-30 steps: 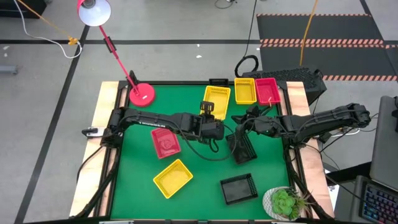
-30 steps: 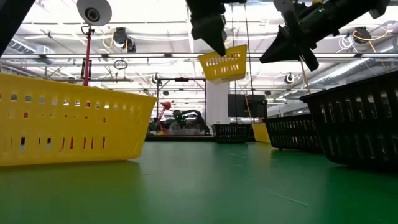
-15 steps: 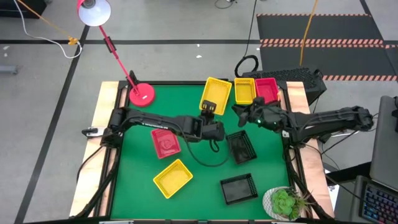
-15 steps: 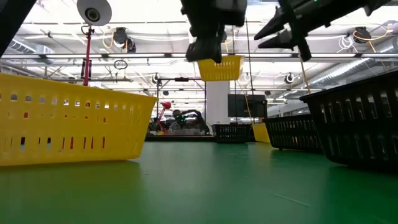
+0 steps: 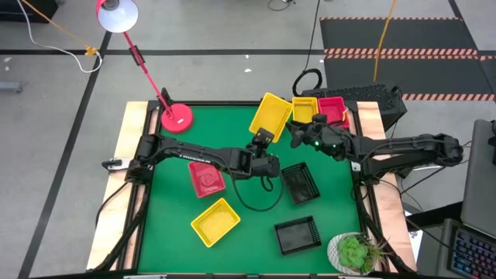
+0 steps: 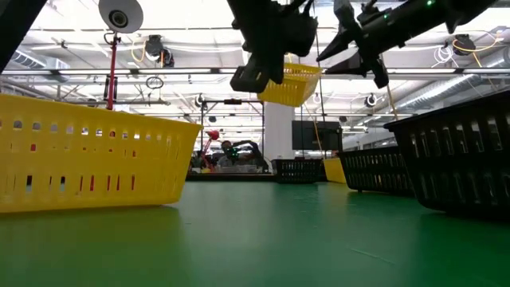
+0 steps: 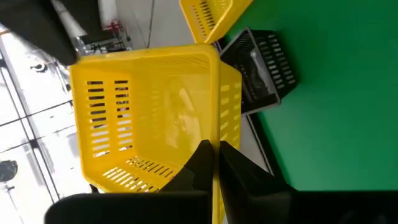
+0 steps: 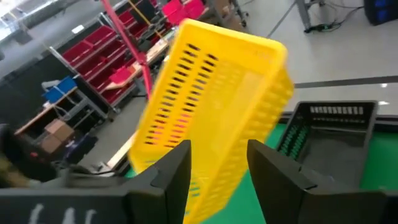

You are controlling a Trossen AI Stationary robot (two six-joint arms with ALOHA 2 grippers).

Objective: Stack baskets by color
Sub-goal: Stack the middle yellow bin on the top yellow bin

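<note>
Fingers of the left gripper [image 5: 261, 142] are closed on the rim of one yellow basket [image 5: 270, 113], which hangs tilted in the air above the far part of the table [image 5: 170, 225]. The left wrist view shows the grip [image 7: 211, 163] pinching only the thin edge of the basket [image 7: 149, 115], so the hold looks small. The right gripper [image 5: 295, 133] is just beside this basket with its fingers [image 8: 177, 163] apart and nothing between them; the basket [image 8: 214, 99] fills the space in front of them.

Risks, as I judge them:
- The pinch is on one edge only, so the basket may turn or slip out if the arm moves fast.
- The two grippers are very near each other. If the right one goes forward, it may knock the basket loose.
- A second yellow basket [image 5: 304, 111] stands at the far edge, just beside a red basket [image 5: 332, 110]. A tilted release there may catch a rim, push that basket toward the edge, or land on the red one.

On the table lie also a third yellow basket [image 5: 215, 222], another red basket [image 5: 206, 177] and three black baskets [image 5: 300, 181], all well apart.
</note>
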